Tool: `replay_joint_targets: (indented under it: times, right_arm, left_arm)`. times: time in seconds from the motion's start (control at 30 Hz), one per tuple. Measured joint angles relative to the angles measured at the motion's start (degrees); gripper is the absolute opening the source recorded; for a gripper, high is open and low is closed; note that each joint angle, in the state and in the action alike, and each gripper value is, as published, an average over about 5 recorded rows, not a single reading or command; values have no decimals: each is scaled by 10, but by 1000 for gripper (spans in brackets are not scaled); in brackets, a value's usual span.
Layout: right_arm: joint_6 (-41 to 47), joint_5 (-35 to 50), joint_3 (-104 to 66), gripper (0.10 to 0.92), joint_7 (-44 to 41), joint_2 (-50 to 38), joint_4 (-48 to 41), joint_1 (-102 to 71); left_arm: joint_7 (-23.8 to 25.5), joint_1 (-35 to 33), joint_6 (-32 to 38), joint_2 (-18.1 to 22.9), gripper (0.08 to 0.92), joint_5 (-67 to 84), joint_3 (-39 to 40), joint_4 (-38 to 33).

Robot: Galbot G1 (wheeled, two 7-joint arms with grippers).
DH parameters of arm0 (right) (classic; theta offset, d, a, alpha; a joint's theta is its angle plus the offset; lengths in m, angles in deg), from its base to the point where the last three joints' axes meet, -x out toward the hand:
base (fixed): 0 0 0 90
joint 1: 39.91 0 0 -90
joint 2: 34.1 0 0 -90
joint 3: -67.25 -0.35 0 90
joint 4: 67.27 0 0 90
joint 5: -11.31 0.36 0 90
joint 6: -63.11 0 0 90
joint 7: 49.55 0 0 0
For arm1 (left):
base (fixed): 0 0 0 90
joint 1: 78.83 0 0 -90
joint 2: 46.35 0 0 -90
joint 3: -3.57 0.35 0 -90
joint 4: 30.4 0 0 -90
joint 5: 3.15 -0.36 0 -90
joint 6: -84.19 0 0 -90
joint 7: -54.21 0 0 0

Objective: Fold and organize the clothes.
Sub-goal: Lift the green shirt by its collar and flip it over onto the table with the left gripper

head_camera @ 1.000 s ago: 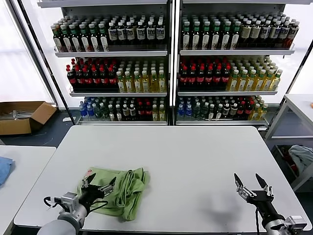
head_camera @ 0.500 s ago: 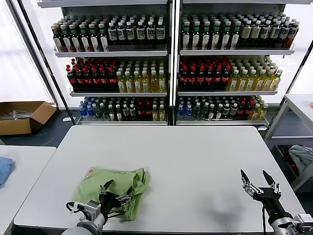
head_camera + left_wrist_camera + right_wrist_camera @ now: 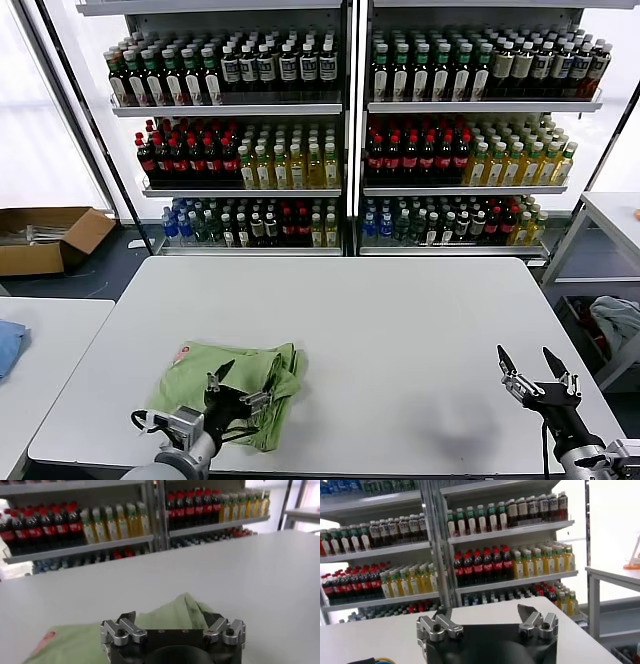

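While both hands gape empty, the clothes (image 3: 235, 390) lie bunched, long axis across the table (image 3: 400, 330).

Beyond the grippers, tall metal shelves (image 3: 345, 130) of coloured drink bottles back the wide white rectangular table (image 3: 400, 320), an open brown cardboard box (image 3: 45, 238) on the floor far left.

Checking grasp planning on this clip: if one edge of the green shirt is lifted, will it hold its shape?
Probably not. The green shirt lies in soft rumpled folds on the table, so it will likely droop and unfold. It looks thin, so likely light. Pushed, it should bunch up rather than slide whole.
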Motion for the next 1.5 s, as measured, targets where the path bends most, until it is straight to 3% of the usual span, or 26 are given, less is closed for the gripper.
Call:
replay_joint_targets:
  times: [0.23, 0.47, 0.9, 1.2, 1.5]
  right_arm:
    - [-3, -4, 11, 823, 0, 4, -2, -2]
    - [-8, -6, 20, 823, -1, 4, -10, -6]
    - [-13, -3, 15, 823, -2, -4, -23, -8]
    - [-14, -1, 13, 823, -2, -5, -23, -6]
    - [-14, 0, 8, 823, -3, -5, -17, -11]
  left_arm:
    - [-7, -17, -25, -16, 823, 65, -97, -26]
    - [9, -16, -40, -18, 823, 102, -162, 14]
    - [47, 6, -51, -5, 823, 139, -181, 128]
    - [62, 5, -54, -1, 815, 144, -184, 157]
    - [75, 3, -50, 13, 591, 145, -175, 159]
